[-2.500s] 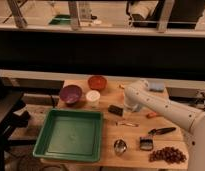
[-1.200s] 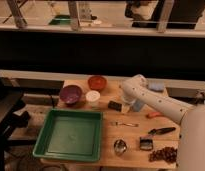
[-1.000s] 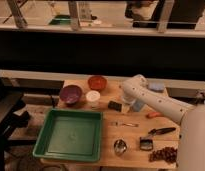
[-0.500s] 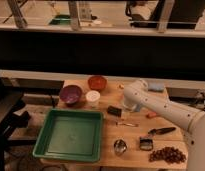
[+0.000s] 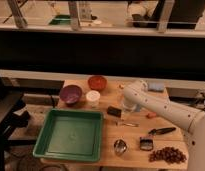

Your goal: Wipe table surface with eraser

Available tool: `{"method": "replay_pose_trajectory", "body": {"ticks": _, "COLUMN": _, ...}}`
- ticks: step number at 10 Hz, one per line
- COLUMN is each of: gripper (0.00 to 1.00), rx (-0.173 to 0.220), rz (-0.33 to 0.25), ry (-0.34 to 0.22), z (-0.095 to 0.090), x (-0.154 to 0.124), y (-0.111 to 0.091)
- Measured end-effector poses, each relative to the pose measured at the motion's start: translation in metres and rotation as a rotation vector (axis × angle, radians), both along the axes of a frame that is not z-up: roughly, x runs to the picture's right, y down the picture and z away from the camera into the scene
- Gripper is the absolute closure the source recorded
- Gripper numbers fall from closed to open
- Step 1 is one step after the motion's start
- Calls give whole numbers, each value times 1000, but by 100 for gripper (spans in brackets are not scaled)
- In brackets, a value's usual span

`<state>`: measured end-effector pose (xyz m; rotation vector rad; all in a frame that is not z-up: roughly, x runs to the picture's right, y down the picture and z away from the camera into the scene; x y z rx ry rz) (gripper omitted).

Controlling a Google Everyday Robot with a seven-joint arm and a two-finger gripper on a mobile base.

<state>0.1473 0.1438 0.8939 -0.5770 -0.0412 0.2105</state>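
Eraser [image 5: 114, 111], tool [image 5: 126, 106] just beside, arm bent

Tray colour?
Tray is green, camera view. Gripper is by the eraser, right of it.

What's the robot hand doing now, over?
Hand low over table surface, just beside eraser; contact unclear. Eraser lies flat near green tray. White cup close behind it.
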Motion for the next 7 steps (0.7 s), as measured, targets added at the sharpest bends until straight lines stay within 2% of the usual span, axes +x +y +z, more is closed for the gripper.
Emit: {"method": "replay_pose_trajectory", "body": {"ticks": 7, "gripper": 100, "rx": 1, "rz": 1, "ry": 3, "z": 0, "x": 2, "y": 0}}
